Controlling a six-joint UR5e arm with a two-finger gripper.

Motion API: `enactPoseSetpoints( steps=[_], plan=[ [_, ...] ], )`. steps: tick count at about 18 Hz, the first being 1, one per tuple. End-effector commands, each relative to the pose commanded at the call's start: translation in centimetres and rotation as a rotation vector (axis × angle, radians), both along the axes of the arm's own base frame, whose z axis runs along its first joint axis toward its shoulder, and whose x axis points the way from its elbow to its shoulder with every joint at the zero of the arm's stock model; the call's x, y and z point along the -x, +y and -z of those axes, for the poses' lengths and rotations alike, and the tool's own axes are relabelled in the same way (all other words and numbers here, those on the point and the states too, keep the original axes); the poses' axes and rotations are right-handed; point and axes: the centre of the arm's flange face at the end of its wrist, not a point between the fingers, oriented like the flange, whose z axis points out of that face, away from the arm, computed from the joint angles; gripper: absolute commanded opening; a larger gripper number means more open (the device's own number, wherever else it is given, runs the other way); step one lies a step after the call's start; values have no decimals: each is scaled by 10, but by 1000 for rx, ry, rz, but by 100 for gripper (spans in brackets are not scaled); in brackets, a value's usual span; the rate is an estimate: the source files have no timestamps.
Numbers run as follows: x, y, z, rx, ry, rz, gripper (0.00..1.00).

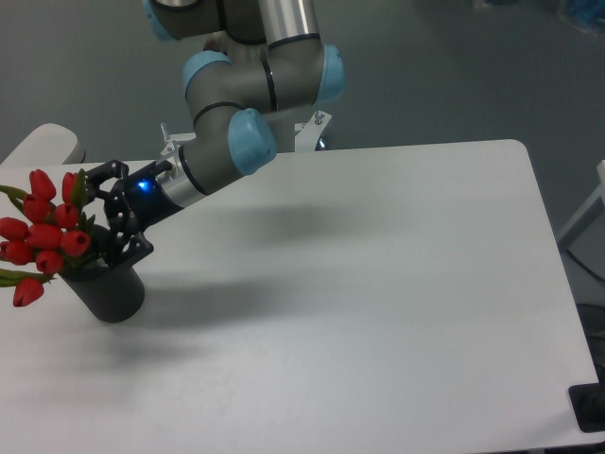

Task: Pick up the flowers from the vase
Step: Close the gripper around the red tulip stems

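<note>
Camera view from above the desk (378,284), and the hand (102,219) is right in at the flowers (45,232), black fingers spread wide! One finger (106,174) reaches up beside the topmost red buds, the other (130,253) sits low, just over the rim of the vase (112,288). Jaws are parted well apart and nothing is clamped between them; the bunch sits at their mouth, but whether the fingertips actually touch any bud or stem is too close to call from this angle.

A blue light (142,185) glows on the wrist just behind the hand. Behind that, the arm (241,104) rises up and away to the right, grey tubes with pale blue joint caps, leaving the frame at the top.

Flowers sit directly ahead of the hand, fanning out left beyond the vase, red buds bunched with green leaves poking between. One bud (28,291) droops low, below the hand and off the vase's left side. Dark vase stands upright under the hand's lower finger, near the desk's left edge. A soft shadow lies on the white surface behind the hand, to the right of the vase.
</note>
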Motion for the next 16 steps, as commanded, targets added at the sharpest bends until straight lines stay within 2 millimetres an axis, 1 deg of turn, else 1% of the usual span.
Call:
enactPoseSetpoints(
  steps=[1,3,6,10,12,15,16],
  plan=[
    [1,2,-3,-10,8,2,86],
    [3,6,-2,-13,11,2,77],
    [4,7,-4,-19,15,2,60],
    [5,8,-5,-21,21,1,45],
    [6,7,-5,-21,21,0,42],
    [11,12,-16,-37,33,-4,41],
    [10,11,-15,-33,30,-6,40]
  ],
)
